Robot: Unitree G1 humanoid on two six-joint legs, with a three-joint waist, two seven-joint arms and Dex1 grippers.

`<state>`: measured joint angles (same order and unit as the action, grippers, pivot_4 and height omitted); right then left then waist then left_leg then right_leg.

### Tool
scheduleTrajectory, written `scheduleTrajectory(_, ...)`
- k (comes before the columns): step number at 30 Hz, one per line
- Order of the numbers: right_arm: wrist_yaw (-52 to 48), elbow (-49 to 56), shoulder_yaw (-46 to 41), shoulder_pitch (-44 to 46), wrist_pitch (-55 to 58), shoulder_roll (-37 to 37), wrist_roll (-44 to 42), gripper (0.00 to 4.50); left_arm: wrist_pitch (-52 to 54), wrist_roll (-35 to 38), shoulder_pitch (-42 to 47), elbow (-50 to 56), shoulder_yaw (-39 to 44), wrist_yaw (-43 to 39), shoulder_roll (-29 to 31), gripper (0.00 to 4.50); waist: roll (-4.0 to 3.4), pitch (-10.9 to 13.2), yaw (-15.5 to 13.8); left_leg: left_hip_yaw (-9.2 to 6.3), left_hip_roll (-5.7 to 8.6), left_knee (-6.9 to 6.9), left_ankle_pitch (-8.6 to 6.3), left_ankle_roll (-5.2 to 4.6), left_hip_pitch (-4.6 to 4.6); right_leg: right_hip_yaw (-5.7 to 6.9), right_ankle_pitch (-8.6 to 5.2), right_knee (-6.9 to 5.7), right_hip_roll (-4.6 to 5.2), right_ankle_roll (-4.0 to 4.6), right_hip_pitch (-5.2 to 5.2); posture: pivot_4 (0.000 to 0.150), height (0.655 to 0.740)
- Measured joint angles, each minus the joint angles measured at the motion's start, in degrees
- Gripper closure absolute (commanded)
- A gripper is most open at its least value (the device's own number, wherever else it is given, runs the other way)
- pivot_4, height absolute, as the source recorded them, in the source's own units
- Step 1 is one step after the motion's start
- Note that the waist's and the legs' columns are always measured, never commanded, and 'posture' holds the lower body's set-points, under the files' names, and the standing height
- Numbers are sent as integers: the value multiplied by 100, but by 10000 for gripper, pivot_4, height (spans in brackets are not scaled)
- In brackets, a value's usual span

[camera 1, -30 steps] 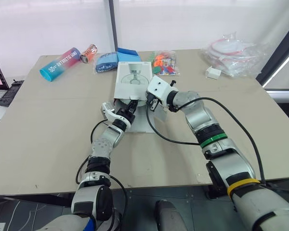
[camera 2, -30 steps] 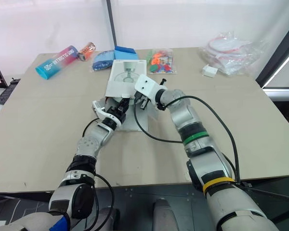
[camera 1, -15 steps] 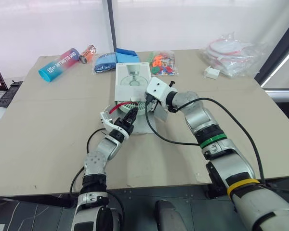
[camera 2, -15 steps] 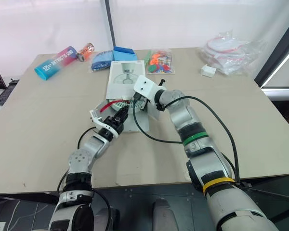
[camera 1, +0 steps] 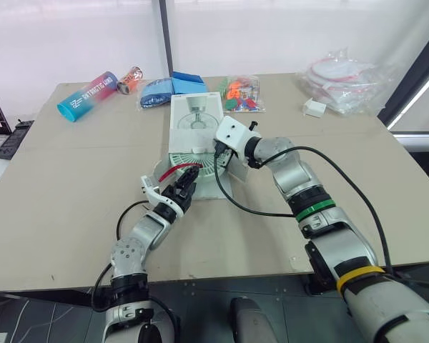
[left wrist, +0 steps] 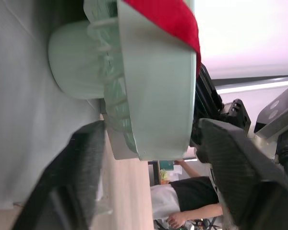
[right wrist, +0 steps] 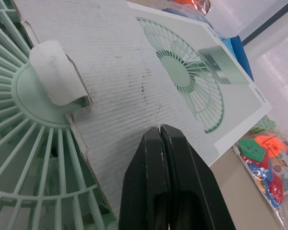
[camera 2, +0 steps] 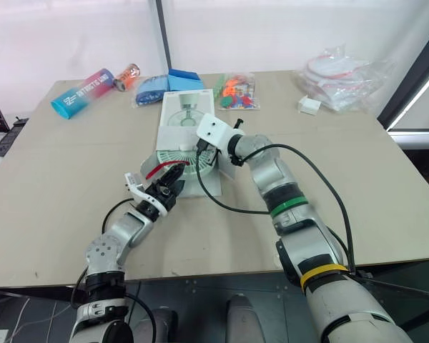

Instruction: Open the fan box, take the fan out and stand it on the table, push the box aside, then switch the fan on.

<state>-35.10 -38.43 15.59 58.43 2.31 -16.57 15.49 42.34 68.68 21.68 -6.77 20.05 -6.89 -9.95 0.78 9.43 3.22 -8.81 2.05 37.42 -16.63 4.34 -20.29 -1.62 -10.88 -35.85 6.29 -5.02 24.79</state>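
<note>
The beige table point(camera 1: 71, 179) is carrying everything. The white fan box point(camera 1: 196, 118) is lying flat near the middle of it, towards the far side, with its printed fan picture facing up and its open end facing the robot. The mint green fan point(camera 1: 193, 161) is lying flat and sticking partway out of that open end, its grille facing up, the far part tucked under the box's top panel and the near part resting over the folded-out flap. A red strip point(left wrist: 168, 19) is running along the fan's rim.

The right gripper point(right wrist: 162, 129) is sitting over the box's top panel close to the open edge, its two fingers pressed together with nothing between them; whether the tips are touching the cardboard cannot be told. The left gripper point(camera 1: 182, 189) is reaching to the fan's near edge, its fingers spread wide and open around the thick rim.

At the far right, crumpled clear plastic bags point(camera 1: 347, 78) are lying with a small white box point(camera 1: 316, 108) just beside them. Along the far edge are lying a colourful tube point(camera 1: 89, 95), a can point(camera 1: 131, 78), a blue pouch point(camera 1: 157, 91) and a bag of bright pieces point(camera 1: 243, 93).
</note>
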Motion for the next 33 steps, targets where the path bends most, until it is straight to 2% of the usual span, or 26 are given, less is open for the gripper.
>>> scheduleTrajectory(6,1,0,2,1,-16,20,3,45000,-335,-174,418,-386,25,-18,-62,1765,0,0,-10,1,0,0,0,0,0,0,0,4,0,0,0,1500,7400)
scheduleTrajectory(8,0,-1,2,1,-21,21,3,45000,-404,-248,446,-468,21,-64,-78,6794,0,0,-9,1,0,-1,0,0,0,0,0,4,0,0,1,1500,7400)
scheduleTrajectory(9,0,-1,2,0,-23,21,4,45000,-458,-287,467,-529,20,-96,-82,7213,0,0,-10,1,0,-1,0,0,0,0,0,4,0,0,1,1500,7400)
scheduleTrajectory(12,0,-3,3,1,-27,21,5,45000,-481,-331,471,-566,17,-110,-91,19778,0,0,-9,1,0,-1,0,0,0,0,0,4,0,0,0,1500,7400)
scheduleTrajectory(15,0,-2,3,1,-37,24,5,45000,-427,-280,378,-510,11,-89,-88,28894,0,0,5,1,0,-2,0,0,0,0,0,4,0,0,1,1500,7400)
scheduleTrajectory(25,-9,-3,17,1,-86,82,5,45000,166,248,-223,231,5,269,98,29527,0,0,26,0,-1,-3,0,0,1,-2,0,0,-2,0,4,1500,7400)
scheduleTrajectory(32,-32,-5,29,1,-93,122,5,45000,703,908,-846,898,5,562,440,29527,2,-2,42,0,-2,-3,0,0,4,-6,0,-1,-4,1,3,1500,7400)
scheduleTrajectory(33,-44,-10,30,1,-93,120,6,45000,850,1177,-1033,1069,10,691,485,29527,2,-1,45,0,-2,-5,0,0,5,-6,0,-1,-4,1,4,1500,7400)
